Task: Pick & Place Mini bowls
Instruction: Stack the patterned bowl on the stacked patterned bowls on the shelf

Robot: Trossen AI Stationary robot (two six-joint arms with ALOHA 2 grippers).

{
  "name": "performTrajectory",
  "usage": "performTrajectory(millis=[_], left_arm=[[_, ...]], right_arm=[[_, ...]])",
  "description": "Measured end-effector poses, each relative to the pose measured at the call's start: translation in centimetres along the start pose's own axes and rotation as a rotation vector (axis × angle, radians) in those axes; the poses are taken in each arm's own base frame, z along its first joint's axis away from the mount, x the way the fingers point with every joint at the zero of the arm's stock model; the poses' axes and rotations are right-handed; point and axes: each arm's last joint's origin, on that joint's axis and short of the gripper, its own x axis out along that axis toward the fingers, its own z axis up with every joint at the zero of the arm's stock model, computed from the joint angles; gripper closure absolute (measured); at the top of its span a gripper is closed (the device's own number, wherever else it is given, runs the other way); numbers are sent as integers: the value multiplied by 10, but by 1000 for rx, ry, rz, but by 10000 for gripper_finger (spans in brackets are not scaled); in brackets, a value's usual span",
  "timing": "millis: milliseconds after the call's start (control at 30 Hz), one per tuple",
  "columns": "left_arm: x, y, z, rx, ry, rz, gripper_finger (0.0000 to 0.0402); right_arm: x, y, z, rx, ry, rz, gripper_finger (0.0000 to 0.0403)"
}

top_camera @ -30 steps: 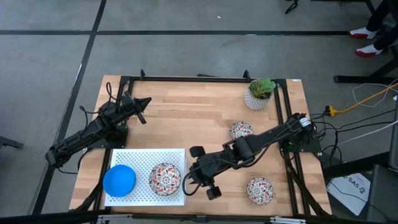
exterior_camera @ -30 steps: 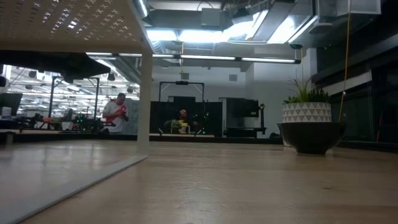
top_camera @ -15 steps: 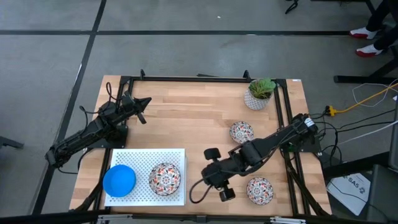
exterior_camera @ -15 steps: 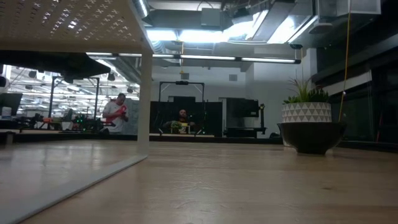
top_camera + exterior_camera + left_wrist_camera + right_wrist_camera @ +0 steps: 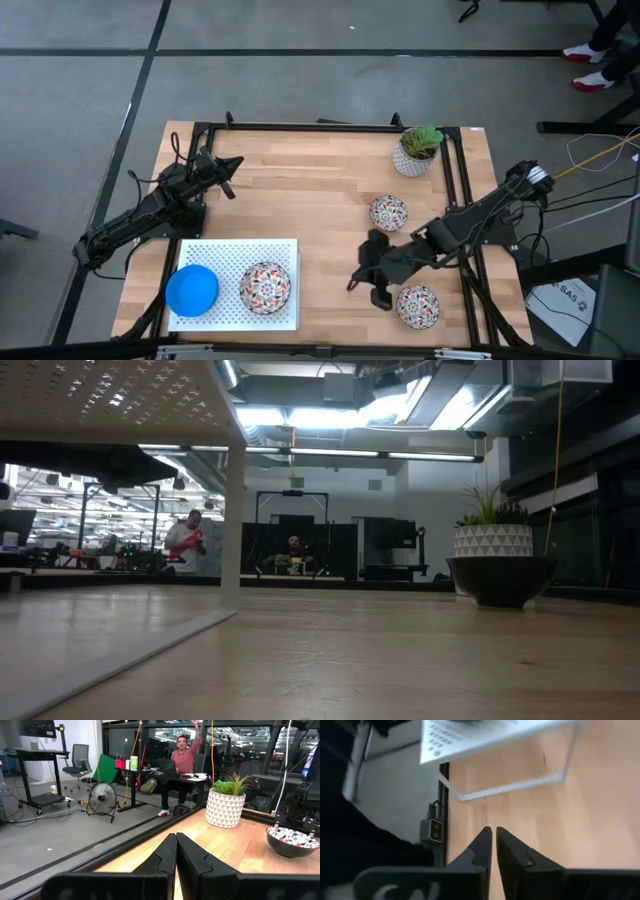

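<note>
While right tool (image 5: 375, 283) sits clenched and empty just beside the front floral bowl (image 5: 417, 306), open it first; descend over the rim (not the centre). Left tool (image 5: 229, 175) parked, clenched, at the surface (image 5: 300, 190) rear.

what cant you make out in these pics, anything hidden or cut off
- High view: whether the blue bowl on the white rack is one bowl or a stack.
- Low view: the right arm is out of frame; only one bowl shows, dark against the light, its pattern unreadable.
- Left wrist view: the patterned bowl is cut off by the picture's edge.
</note>
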Motion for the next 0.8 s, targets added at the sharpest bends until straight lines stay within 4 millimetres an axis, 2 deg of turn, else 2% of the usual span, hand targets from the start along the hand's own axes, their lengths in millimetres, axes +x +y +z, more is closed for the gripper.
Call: performTrajectory(millis=[133, 400, 633, 800], left_arm=[[0, 0, 0, 0, -1, 0, 398], [0, 0, 0, 0, -1, 0, 398], [0, 0, 0, 0, -1, 0, 398], [0, 0, 0, 0, 0, 0, 398]], right_arm=[[0, -6, -10, 244, 52, -2, 392], [0, -11, -25, 596, 276, -19, 393], [-4, -16, -37, 777, 476, -91, 385], [-5, -16, -42, 845, 518, -142, 390]])
